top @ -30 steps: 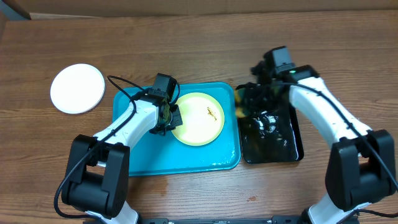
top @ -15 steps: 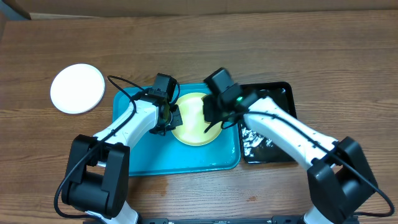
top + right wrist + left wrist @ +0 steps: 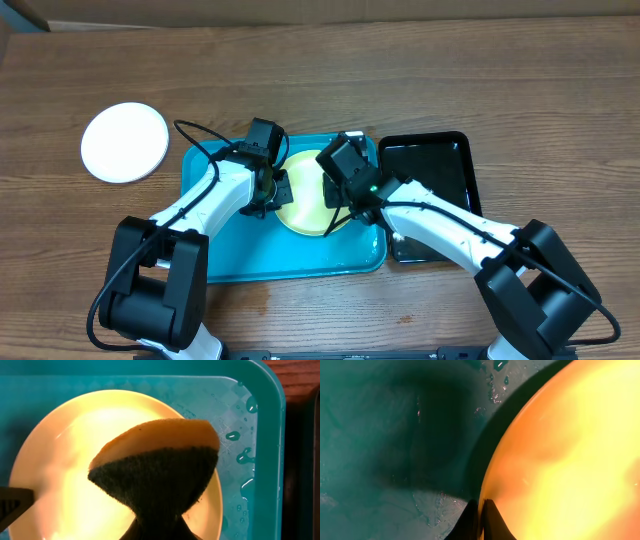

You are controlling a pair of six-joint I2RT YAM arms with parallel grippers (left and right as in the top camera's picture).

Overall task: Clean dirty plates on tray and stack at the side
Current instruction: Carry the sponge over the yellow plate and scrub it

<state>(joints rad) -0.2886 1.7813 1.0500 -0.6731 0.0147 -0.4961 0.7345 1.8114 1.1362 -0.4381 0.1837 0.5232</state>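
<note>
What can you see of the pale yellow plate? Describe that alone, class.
The pale yellow plate is round, shallow and glossy. It lies flat in the turquoise tray, towards its far right corner. The left end effector is shut on its left rim. A sponge, yellow with a dark scouring face, hangs over its middle; whether they touch cannot be told.

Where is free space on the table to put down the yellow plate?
Bare wood runs behind the blue tray and black tray, around the white plate, and at the far right. The blue tray is crowded: yellow plate, left gripper on its rim, right gripper with sponge above it.
</note>
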